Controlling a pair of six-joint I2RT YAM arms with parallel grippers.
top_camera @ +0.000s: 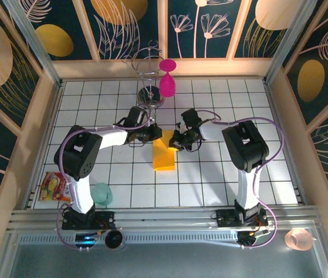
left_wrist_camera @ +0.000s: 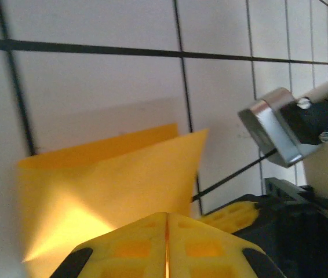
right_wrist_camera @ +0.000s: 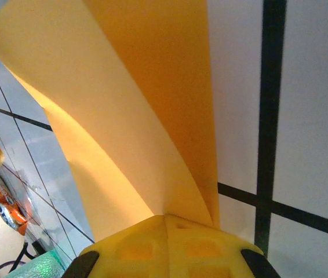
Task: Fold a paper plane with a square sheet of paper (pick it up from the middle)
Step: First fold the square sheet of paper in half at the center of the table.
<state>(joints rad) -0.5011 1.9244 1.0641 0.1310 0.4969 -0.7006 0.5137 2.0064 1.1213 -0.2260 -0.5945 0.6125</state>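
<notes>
From above, the folded square sheet of paper [top_camera: 164,154] lay mid-table, with the left gripper [top_camera: 150,134] and right gripper [top_camera: 177,141] meeting at its far end. On the left wrist, the jaws were shut with no paper between them. On the right wrist they pinched an edge, seemingly thinly. Uneven pulls could have torn it or skewed the crease.

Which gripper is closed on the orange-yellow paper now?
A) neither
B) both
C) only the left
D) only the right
D: in the wrist views the left gripper and the right gripper each have shut fingers, with the orange-yellow paper emerging only between the right one's.
</notes>
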